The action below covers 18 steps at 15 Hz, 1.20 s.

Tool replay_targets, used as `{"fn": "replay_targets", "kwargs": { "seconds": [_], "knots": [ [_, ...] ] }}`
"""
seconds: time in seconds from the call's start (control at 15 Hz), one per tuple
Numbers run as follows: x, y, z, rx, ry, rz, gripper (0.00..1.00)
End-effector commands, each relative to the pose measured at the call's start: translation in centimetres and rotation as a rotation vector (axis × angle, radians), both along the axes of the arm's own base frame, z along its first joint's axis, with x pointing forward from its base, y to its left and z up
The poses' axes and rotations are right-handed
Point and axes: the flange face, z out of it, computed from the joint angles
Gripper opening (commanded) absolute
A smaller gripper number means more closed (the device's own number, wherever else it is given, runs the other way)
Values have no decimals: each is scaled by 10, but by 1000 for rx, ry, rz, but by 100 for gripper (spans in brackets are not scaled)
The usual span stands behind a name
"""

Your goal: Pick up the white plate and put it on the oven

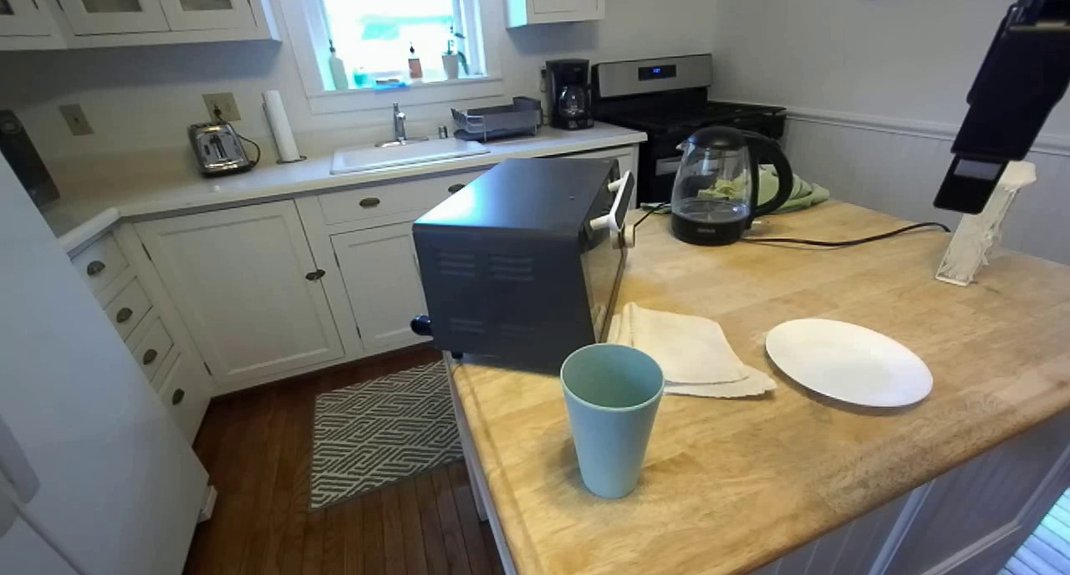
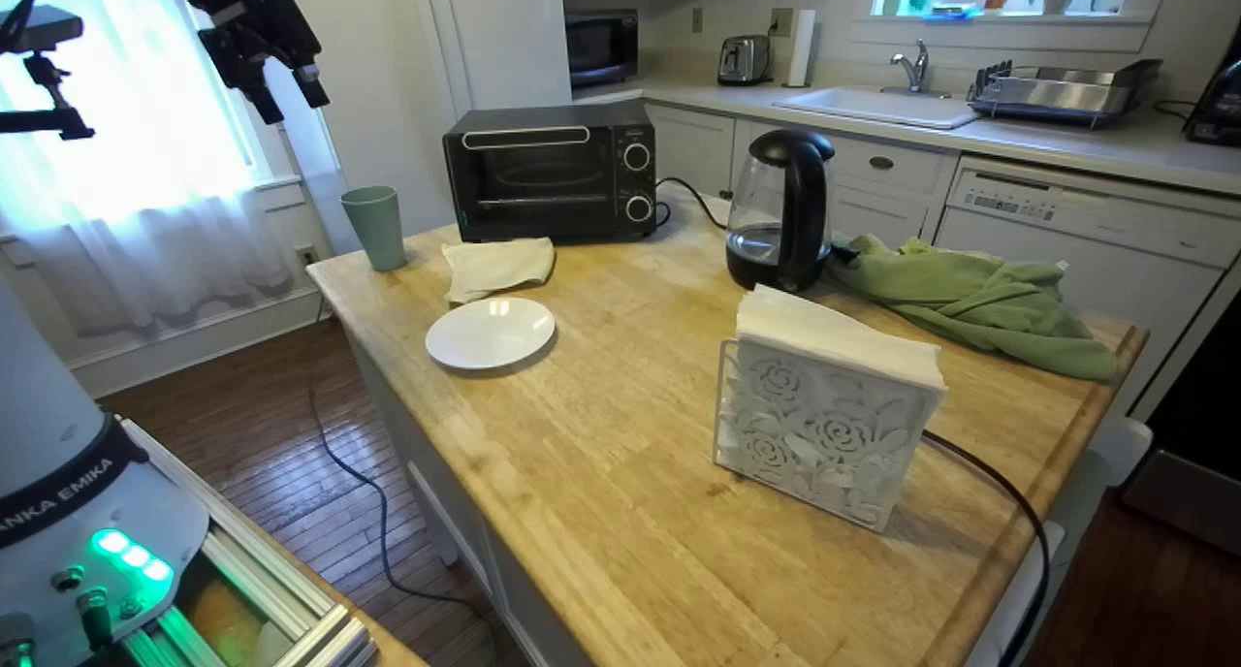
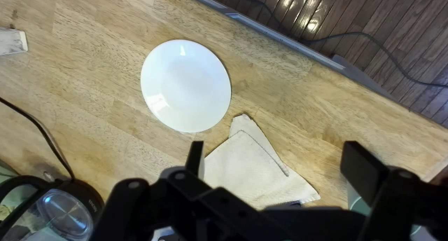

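Note:
The white plate [image 1: 848,363] lies flat on the wooden table; it also shows in an exterior view [image 2: 491,333] and in the wrist view [image 3: 185,86]. The black oven [image 1: 506,282] stands at the table's end beyond the napkin, its flat top bare; its front shows in an exterior view [image 2: 543,177]. In the wrist view it is almost wholly hidden behind the gripper. My gripper [image 3: 275,157] is open and empty, its fingers wide apart. It is held high above the table [image 2: 294,105]; one finger shows at the upper right in an exterior view [image 1: 970,186].
A cream napkin [image 3: 252,171] lies between plate and oven. A teal cup [image 1: 614,424] stands near the table corner beside the oven. A glass kettle [image 2: 783,211] with a cord, a green towel [image 2: 979,299] and a white napkin holder [image 2: 824,425] stand on the table.

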Motion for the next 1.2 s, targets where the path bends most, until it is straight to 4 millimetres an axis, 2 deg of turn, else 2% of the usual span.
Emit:
{"fn": "replay_targets", "kwargs": {
  "seconds": [0.0, 0.2, 0.33, 0.67, 0.93, 1.13],
  "knots": [
    [12, -21, 5, 53, 11, -58, 100],
    [23, -75, 1, 173, 59, -137, 100],
    [33, -118, -12, 259, 109, -130, 100],
    [43, -204, -61, 459, 208, -37, 100],
    [44, -261, -101, 596, 245, 46, 100],
    [46, -304, -125, 697, 257, 15, 100]
  ]
}}
